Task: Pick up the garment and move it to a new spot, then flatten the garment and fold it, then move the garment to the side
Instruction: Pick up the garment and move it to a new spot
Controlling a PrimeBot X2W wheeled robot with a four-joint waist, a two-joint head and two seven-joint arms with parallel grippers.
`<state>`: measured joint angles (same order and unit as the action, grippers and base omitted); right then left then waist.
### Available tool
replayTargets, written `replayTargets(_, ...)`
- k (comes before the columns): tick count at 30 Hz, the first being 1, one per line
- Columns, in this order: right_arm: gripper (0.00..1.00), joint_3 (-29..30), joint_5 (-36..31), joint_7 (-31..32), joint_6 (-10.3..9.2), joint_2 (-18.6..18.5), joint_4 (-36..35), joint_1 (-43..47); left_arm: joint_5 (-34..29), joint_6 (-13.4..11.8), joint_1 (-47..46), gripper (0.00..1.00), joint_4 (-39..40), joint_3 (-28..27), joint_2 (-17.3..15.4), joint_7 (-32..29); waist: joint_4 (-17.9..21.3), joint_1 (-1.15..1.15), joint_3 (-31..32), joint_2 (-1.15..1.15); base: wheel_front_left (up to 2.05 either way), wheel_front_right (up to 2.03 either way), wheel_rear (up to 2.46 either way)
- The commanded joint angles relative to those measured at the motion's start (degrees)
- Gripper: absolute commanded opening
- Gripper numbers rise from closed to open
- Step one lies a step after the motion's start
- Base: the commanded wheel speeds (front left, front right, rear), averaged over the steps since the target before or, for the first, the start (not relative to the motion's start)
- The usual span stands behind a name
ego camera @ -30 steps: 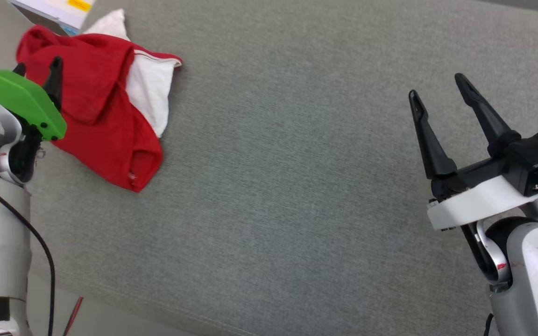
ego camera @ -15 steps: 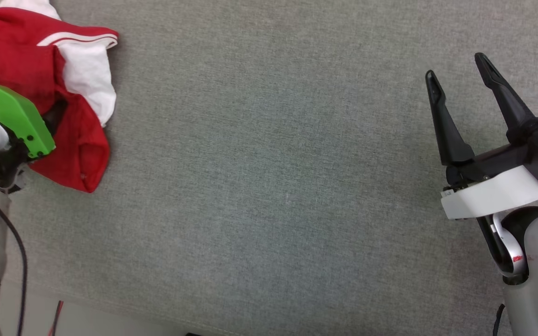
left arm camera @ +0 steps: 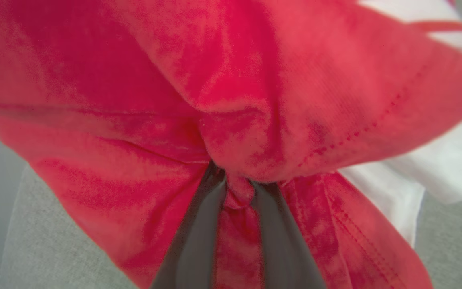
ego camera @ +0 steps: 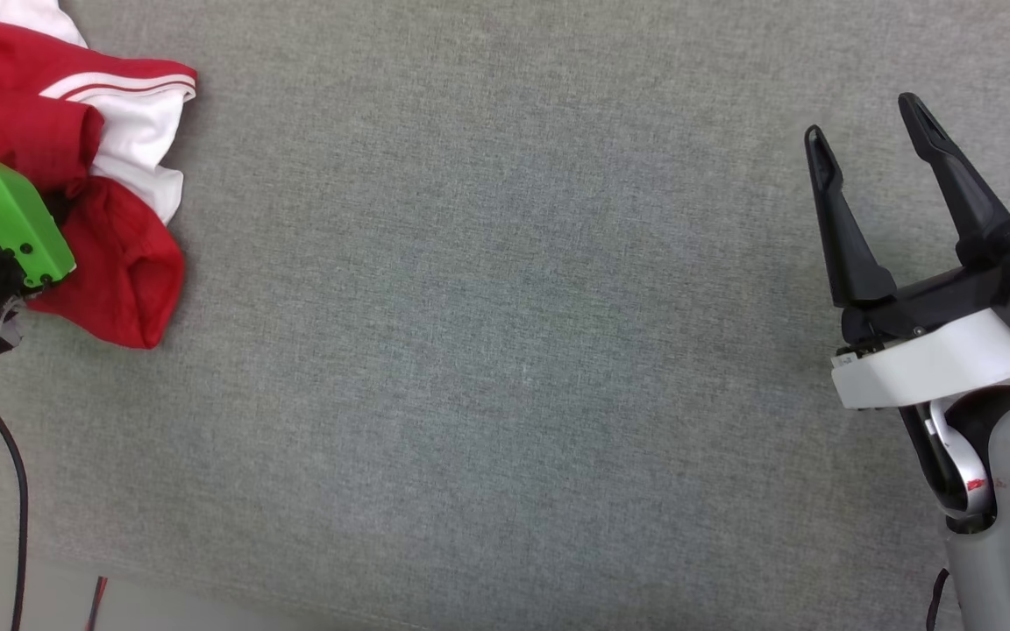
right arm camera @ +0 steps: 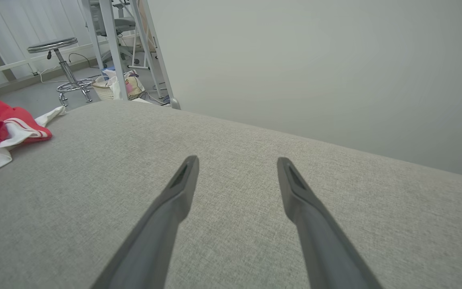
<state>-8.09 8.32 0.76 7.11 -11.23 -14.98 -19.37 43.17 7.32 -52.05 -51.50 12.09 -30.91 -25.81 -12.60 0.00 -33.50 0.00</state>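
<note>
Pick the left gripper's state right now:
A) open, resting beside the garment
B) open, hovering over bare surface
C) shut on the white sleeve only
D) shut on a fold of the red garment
D: in the left wrist view the left gripper has its two dark fingers pinched together on a bunched red fold of the garment. The right gripper is the one that is open over the grey surface.

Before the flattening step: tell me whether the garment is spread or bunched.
Bunched. The garment is crumpled in folds, a white sleeve among red layers; the left pincer is shut on a pinch of it.
</note>
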Motion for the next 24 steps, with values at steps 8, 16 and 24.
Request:
replayTargets(8,1.0,0.0,1.1,-2.8,0.37,2.5,4.1,1.1,-3.9,-2.6,0.8,0.0,-0.9,-0.2,0.6,16.6,0.7,0.0,8.9,0.0,0.0,0.0,0.0)
replayTargets(16,1.0,1.0,1.7,-5.1,0.37,4.8,8.5,4.5,-8.2,-5.0,2.6,0.0,1.4,1.9,1.5,28.1,2.5,0.0,17.5,0.0,0.0,0.0,0.0)
replayTargets(24,1.0,2.7,2.0,-5.8,0.37,6.3,10.6,7.8,-10.7,-5.3,5.4,0.0,9.0,6.0,4.6,29.3,5.9,0.0,22.5,0.0,0.0,0.0,0.0)
